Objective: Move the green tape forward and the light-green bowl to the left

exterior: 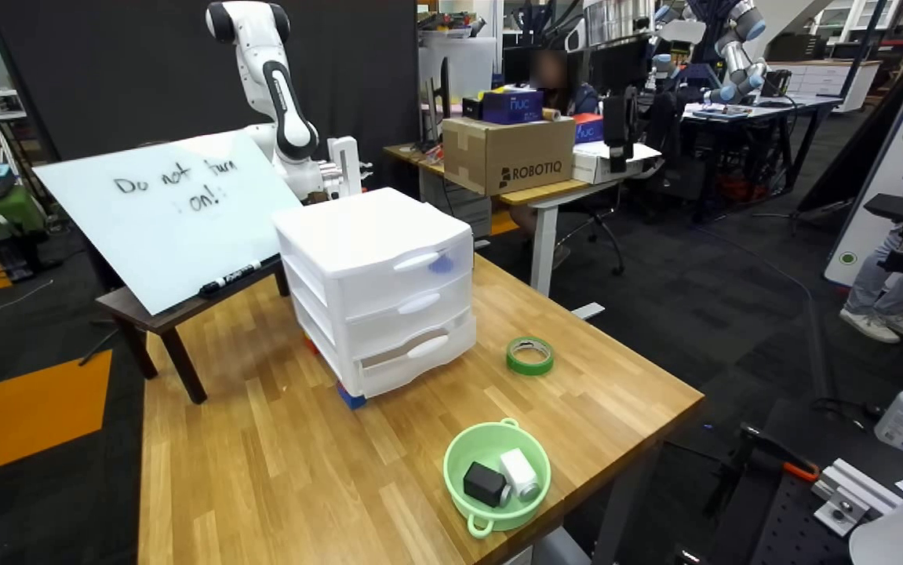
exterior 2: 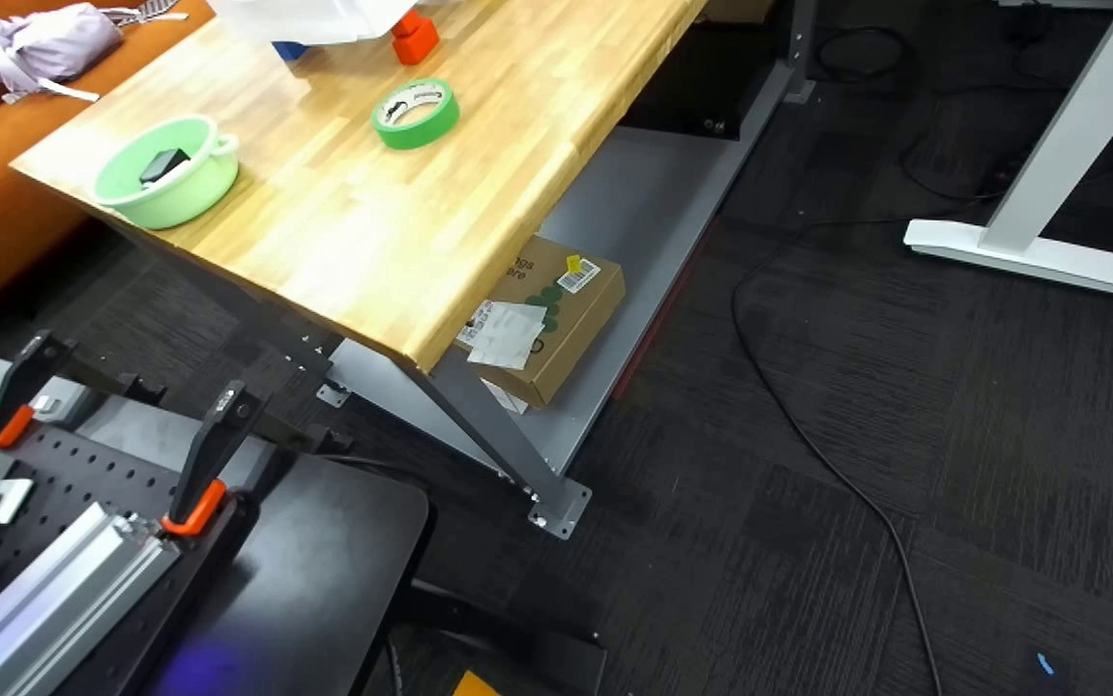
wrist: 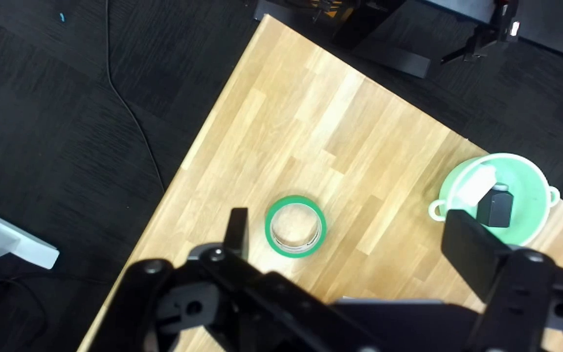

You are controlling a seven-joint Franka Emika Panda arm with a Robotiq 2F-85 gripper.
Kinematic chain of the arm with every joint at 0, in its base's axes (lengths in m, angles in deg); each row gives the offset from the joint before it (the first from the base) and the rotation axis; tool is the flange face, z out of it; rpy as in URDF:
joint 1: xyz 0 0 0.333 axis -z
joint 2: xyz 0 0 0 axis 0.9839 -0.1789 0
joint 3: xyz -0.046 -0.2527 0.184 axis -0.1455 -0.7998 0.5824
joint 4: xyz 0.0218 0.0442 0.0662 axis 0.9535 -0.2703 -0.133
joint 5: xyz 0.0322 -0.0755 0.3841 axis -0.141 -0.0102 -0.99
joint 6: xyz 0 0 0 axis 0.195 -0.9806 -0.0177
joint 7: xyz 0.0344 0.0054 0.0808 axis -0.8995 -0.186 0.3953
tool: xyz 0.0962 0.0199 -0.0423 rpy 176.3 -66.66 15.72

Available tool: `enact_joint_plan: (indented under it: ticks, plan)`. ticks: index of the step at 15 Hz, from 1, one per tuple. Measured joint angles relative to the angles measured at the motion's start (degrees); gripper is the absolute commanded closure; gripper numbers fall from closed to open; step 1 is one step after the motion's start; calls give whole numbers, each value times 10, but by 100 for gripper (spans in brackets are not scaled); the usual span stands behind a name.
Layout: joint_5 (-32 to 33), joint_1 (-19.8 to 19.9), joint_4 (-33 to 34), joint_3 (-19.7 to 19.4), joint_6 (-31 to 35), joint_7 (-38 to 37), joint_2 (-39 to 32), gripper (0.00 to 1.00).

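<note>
Jaws spread wide across the lower wrist view — the gripper [wrist: 347, 220] has hold of nothing. Between those jaws in the picture, just below the centre, here's the green tape [wrist: 295, 200], flat on the wooden table [wrist: 310, 112] and ungripped. Swing to the right side: the light-green bowl [wrist: 530, 188], close to the table's edge, carrying a black piece [wrist: 495, 210] and a white piece [wrist: 477, 185]. In an exterior view, the white drawer unit [exterior: 388, 290] stands mid-frame, tape to its right, bowl down at lower centre. The score? No target spots are marked, so neither move can be confirmed; with nothing gripped, my call is both — tape forward, bowl left — remain to be played.
</note>
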State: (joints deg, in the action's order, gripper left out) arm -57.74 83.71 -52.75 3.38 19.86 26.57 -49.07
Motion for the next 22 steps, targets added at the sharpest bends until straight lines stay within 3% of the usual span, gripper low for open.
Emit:
enact_joint_plan:
  ticks: [8, 15, 22]
  plan:
    - [-2, -1, 0, 0, 0, 1, 0, 0]
    - [-22, -30, 13, 16, 60, 77, -25, 0]
    - [-45, -31, 39, 18, 82, 107, -64, 0]
